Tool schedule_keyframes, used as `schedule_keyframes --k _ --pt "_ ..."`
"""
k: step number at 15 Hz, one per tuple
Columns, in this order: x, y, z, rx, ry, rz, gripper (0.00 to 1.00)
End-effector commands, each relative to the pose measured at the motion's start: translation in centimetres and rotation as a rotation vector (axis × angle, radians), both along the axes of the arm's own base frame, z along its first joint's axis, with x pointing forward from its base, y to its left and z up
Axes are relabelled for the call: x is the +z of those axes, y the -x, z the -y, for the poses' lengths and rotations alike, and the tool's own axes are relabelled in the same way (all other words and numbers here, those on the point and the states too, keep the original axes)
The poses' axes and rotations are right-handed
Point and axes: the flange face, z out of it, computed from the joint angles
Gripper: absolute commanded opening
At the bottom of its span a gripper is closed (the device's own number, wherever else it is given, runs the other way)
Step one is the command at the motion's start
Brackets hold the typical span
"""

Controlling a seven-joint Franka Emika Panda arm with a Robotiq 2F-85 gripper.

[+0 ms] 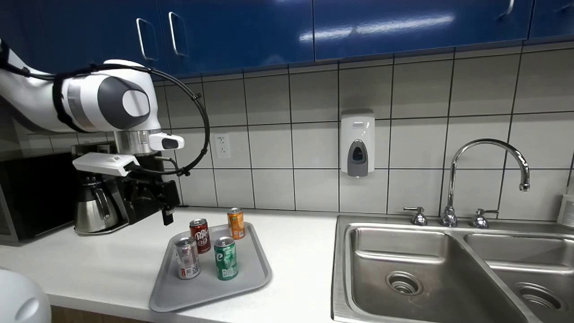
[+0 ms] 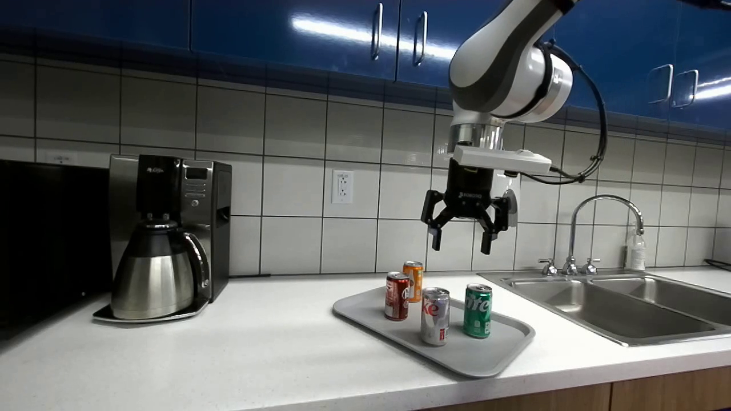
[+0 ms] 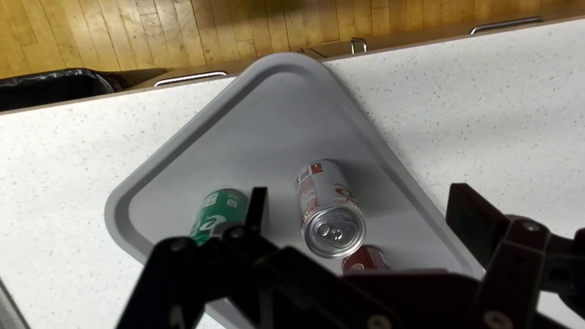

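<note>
- In an exterior view, the hand (image 2: 461, 244) hangs in the air above the gray tray (image 2: 474, 358), its fingers (image 2: 436, 240) spread wide.
- Four cans stand upright and apart on that tray: the silver can (image 2: 435, 317) and the green can (image 2: 477, 311) toward the front edge of the table (image 2: 274, 354), the red can (image 2: 397, 295) farther in, the orange can (image 2: 413, 281) nearest the back edge.
- By the back edge, well apart from the tray, stands a coffee maker (image 2: 200, 208) with a metal carafe (image 2: 153, 282); across the tray from it, a sink (image 2: 605, 311) is set into the table.
- In an exterior view, the hand shows side-on above the table, so the gap between its fingers cannot be judged there. The silver can covers part of the red can; the green can stands beside the silver one, toward the sink.
- Along the back edge rises a faucet (image 1: 449, 217); a soap dispenser (image 1: 357, 143) hangs on the tiled wall (image 1: 271, 143) under blue cabinets (image 1: 242, 36).
- In the wrist view, the silver can shows between the spread fingers, lid toward the camera; the green can is partly behind one finger, and the red can is largely hidden. One rounded tray corner juts past the table's front edge; beyond lies a wooden floor (image 3: 205, 32).
</note>
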Motion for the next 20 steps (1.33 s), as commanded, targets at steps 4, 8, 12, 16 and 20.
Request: schedule_keyframes --k 4,8,12,16,20 --pt "-1.3 -4.6 0.2 0.018 0.023 -0.008 1.0" --pt "-2.8 -6.8 0.7 0.039 0.044 -0.023 1.0" --pt "-4.3 -8.3 0.5 0.068 0.046 -0.034 1.0" --pt "-5.7 -8.8 -0.1 0.097 0.046 -0.053 1.0" --pt "-7.6 -8.3 -0.5 0.123 0.06 -0.09 1.0"
